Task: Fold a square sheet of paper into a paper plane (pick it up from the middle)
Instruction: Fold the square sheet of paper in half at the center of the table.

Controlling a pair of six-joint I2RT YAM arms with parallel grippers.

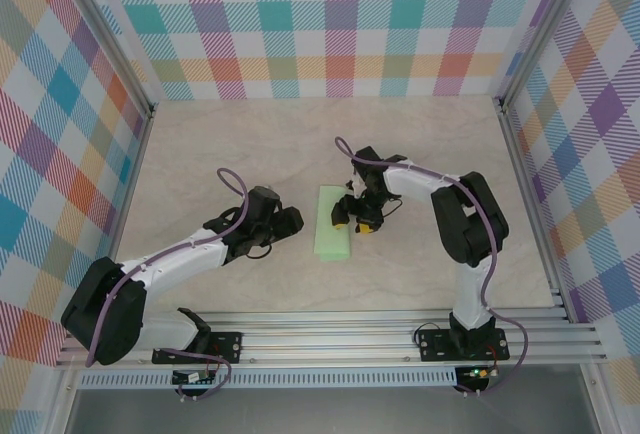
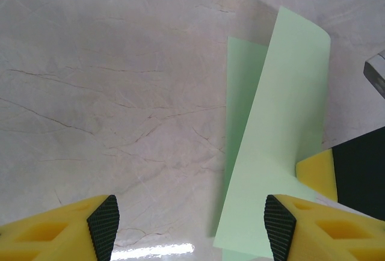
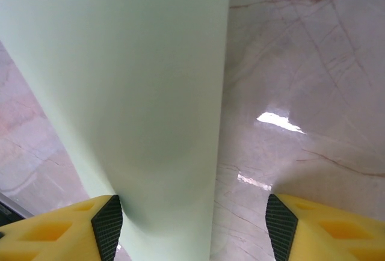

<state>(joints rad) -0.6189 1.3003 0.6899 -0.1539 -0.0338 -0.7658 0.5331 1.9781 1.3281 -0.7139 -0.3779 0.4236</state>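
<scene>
The square sheet of paper (image 1: 333, 222) is pale green and folded into a long strip on the middle of the table. In the left wrist view its top layer (image 2: 283, 122) stands lifted off the lower layer. My left gripper (image 1: 292, 220) is just left of the strip, open (image 2: 191, 225), with the paper's near edge by its right finger. My right gripper (image 1: 352, 220) is at the strip's right edge, open (image 3: 191, 225). The curved paper (image 3: 132, 92) bulges up beside its left finger, and bare table lies under the rest of the gap. One yellow finger (image 2: 316, 174) of the right gripper rests against the sheet.
The marble-patterned table (image 1: 250, 144) is walled by checkered panels (image 1: 330, 24) at the back and both sides. An aluminium rail (image 1: 330, 339) carrying the arm bases runs along the near edge. Purple cables loop over both arms.
</scene>
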